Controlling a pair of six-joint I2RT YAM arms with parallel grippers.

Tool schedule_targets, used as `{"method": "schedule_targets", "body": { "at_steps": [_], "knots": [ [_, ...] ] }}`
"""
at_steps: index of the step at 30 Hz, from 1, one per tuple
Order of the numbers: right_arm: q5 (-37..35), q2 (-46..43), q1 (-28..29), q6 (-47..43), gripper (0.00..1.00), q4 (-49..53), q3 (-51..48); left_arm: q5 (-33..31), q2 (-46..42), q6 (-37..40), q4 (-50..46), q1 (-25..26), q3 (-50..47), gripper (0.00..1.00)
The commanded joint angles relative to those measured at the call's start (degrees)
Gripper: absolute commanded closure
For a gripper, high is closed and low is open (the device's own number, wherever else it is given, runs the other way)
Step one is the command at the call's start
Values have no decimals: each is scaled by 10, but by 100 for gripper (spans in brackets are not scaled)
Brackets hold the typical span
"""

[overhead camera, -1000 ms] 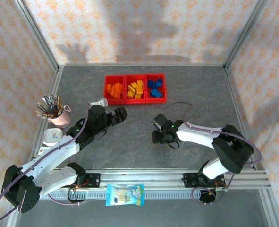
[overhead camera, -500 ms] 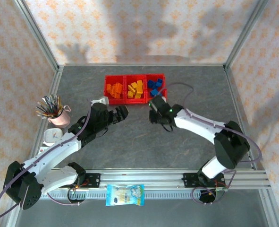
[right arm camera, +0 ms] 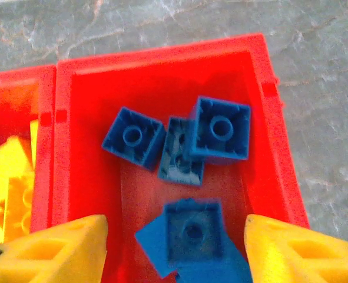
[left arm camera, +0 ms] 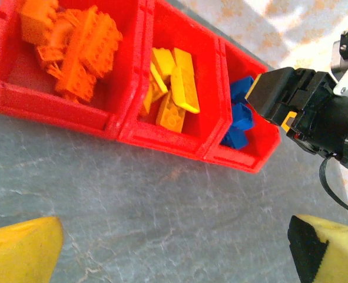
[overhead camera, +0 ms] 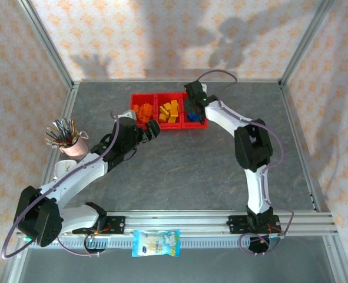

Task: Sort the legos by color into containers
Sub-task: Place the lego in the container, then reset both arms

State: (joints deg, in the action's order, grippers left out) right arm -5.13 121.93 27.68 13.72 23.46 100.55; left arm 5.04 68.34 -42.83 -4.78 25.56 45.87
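**Bricks sorted by colour in the red bins, right hand over the blue one**

The small plastic legos lie in three bright red translucent plastic bins (overhead camera: 169,126) joined in a row at the far side of the grey stone-patterned tabletop (overhead camera: 179,171). The orange bricks (left arm camera: 82,50) are in the left compartment, the yellow bricks (left arm camera: 176,88) in the middle and the blue bricks (right arm camera: 221,127) in the right. The right hand (right arm camera: 172,223) hangs over the blue compartment with its yellow fingers apart, and one blue brick is dropping from the gap into the bin. The left hand (left arm camera: 172,242) hovers over bare tabletop just in front of the bins, its fingers spread wide with nothing between them. Well to the left stands a pink cup of pens (overhead camera: 70,141). A blue-and-white snack packet (overhead camera: 156,243) lies at the near edge.
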Motion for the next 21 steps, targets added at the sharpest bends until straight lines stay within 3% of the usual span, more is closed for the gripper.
{"method": "schedule_targets", "body": {
  "at_steps": [1,5,6,10,13,18,21],
  "knots": [
    [-40,-34,3,-24,26,23,34,-33,-5,28,24,-26,16,1],
    [-76,-131,-3,-20,2,-4,-51,-86,-15,69,22,-64,6,1],
    [-89,-165,-9,-16,0,-18,-91,-113,-19,85,23,-75,2,1],
    [-140,-320,-53,4,0,-147,-313,-222,-26,156,34,-126,-17,1],
    [-198,-411,-113,9,0,-270,-490,-285,-29,216,96,-166,-59,1],
    [-236,-420,-196,-47,0,-464,-656,-320,-27,328,306,-218,-182,1],
    [-165,-404,-224,-94,0,-639,-744,-296,-5,362,422,-235,-239,1]
  ]
}}
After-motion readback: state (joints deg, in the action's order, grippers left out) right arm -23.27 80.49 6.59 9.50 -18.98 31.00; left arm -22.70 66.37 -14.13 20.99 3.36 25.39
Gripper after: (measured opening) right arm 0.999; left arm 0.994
